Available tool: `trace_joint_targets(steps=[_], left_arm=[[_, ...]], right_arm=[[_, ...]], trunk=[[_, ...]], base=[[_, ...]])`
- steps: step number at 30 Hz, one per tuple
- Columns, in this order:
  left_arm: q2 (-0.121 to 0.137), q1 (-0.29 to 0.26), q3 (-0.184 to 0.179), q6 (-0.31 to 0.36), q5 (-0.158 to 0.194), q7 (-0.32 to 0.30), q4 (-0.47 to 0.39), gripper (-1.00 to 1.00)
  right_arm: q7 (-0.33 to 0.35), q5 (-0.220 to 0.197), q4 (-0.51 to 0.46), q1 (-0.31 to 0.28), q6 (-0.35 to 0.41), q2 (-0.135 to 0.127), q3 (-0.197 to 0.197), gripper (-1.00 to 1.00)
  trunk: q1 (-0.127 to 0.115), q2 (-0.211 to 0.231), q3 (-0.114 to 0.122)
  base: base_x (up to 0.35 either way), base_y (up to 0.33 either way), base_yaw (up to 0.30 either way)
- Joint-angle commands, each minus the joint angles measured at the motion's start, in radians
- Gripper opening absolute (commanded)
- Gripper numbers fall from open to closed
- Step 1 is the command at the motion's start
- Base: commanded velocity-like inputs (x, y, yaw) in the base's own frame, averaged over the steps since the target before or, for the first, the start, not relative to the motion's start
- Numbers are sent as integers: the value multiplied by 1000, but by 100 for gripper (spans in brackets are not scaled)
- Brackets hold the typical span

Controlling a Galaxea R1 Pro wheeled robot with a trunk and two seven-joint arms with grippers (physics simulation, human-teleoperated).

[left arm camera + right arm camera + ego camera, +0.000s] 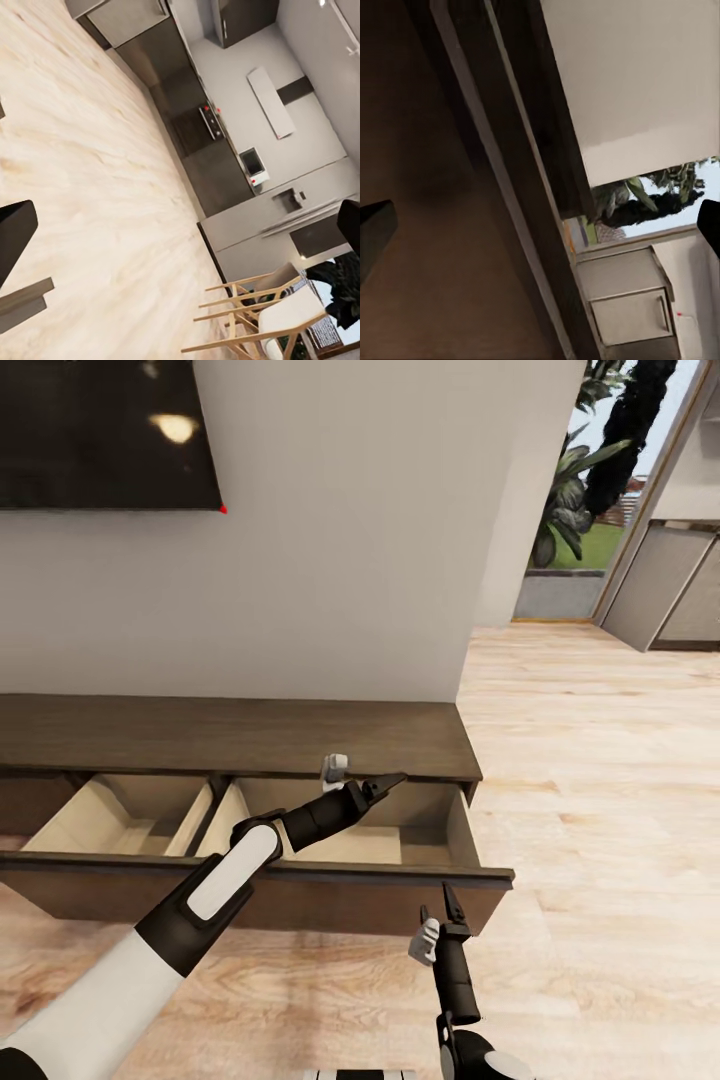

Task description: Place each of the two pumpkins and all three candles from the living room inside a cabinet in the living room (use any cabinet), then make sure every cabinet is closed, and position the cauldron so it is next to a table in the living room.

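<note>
Cabinet: stood against the wall, drawer pulled out, apparently to take items, visible part bare
Left gripper: over the open drawer, jaws wide open, holding nothing
Right gripper: before the drawer front, jaws wide open, empty, probably ready to push

A dark wall TV hangs far left on the pale wall; light wood floor runs right toward glass doors and greenery — elsewhere, wooden chairs by kitchen units.
</note>
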Motion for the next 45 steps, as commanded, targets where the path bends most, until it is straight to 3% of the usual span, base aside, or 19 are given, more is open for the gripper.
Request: trace_joint_targets(steps=[1, 7, 14, 18, 21, 23, 25, 33, 37, 41, 45], left_arm=[[0, 0, 0, 0, 0, 0, 0, 100], [0, 0, 0, 0, 0, 0, 0, 100], [0, 0, 0, 0, 0, 0, 0, 100], [0, 0, 0, 1, 0, 0, 0, 100], [1, 0, 2, 2, 0, 1, 1, 100], [5, 0, 5, 2, 0, 1, 2, 100], [9, 0, 7, 2, 0, 1, 2, 100], [29, -1, 11, 4, -1, 3, 2, 100], [47, -1, 12, 5, 0, 2, 0, 100], [64, -1, 25, 5, 0, 2, 0, 100], [67, -1, 44, 5, 0, 2, 0, 100]], right_arm=[[7, -1, 0, 0, -1, 6, 0, 100], [132, -23, 0, 5, -4, 36, 0, 100], [163, -49, -2, 15, -4, 40, 1, 100], [259, -61, -12, 20, -13, 42, 1, 100], [359, -131, -17, 22, -58, 42, 2, 100], [426, -217, -36, 22, -78, 42, 3, 100], [455, -247, -50, 23, -81, 42, 3, 100], [485, -271, -61, 26, -89, 59, 2, 100], [547, -291, -55, 29, -89, 64, 1, 100], [635, -404, -54, 31, -88, 64, 3, 100], [651, -442, -53, 31, -89, 64, 3, 100]], trunk=[[-4, 7, 3], [-27, 49, 22], [-54, 98, 44], [-69, 126, 56], [-81, 147, 66], [-88, 161, 72], [-96, 175, 78], [-127, 231, 103], [-142, 259, 116], [-157, 287, 129], [-173, 315, 141]], base=[[0, 0, 0], [0, 0, 0], [0, 0, 0], [0, 0, 0], [0, 0, 0], [0, 0, 0], [0, 0, 0], [0, 0, 43], [0, 0, 249], [0, 0, 283], [0, 0, 289]])
